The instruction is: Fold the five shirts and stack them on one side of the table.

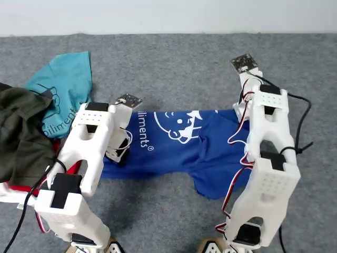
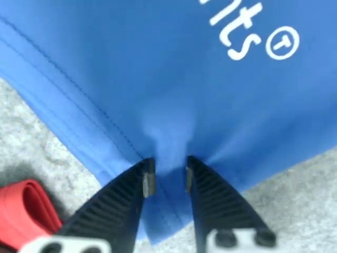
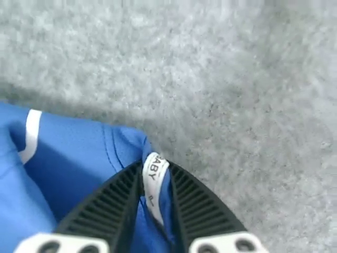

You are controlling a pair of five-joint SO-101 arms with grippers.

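Observation:
A blue shirt (image 1: pixel 179 145) with white print lies spread across the middle of the grey table. My left gripper (image 2: pixel 165 176) is part open around a pinch of its fabric near the hem, at the shirt's left end under the left arm (image 1: pixel 89 153). At the shirt's right end my right gripper (image 3: pixel 156 182) is shut on the blue shirt (image 3: pixel 63 158) at its collar, with the white label (image 3: pixel 152 179) caught between the fingers. A teal shirt (image 1: pixel 63 87), a dark olive shirt (image 1: pixel 18 132) and a red one (image 2: pixel 23 208) lie piled at the left edge.
Grey carpet-like table surface (image 1: pixel 174 68) lies bare behind the blue shirt and to its right. The pile of other shirts crowds the left side, close beside the left arm. A white wall runs along the far edge.

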